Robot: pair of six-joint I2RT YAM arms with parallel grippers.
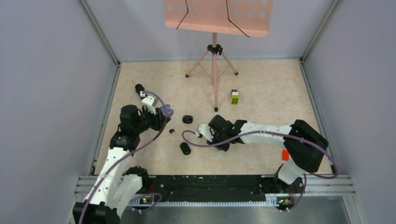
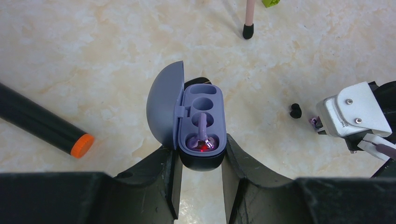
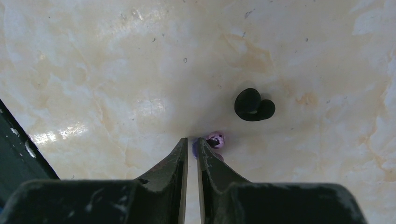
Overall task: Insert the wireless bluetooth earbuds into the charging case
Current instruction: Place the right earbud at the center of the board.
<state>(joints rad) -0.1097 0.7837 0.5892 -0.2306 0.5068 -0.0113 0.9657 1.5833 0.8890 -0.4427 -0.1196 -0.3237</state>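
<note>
My left gripper (image 2: 201, 151) is shut on the near end of the pale purple charging case (image 2: 201, 112), which it holds with its lid open to the left. One pale purple earbud (image 2: 202, 135) sits in the near socket over a red light; the far socket is empty. The case also shows in the top view (image 1: 165, 110). My right gripper (image 3: 192, 142) is over the second pale purple earbud (image 3: 216, 139), not yet gripping it, just above the floor. A black earbud (image 3: 254, 105) lies just beyond it and also shows in the top view (image 1: 172, 131).
Two black cases (image 1: 187, 119) (image 1: 185, 148) lie between the arms. A green-and-purple block (image 1: 235, 96) stands behind, beside a pink music stand's tripod (image 1: 214, 70). A black rod with an orange end (image 2: 81, 144) lies left of the purple case. Grey walls enclose the floor.
</note>
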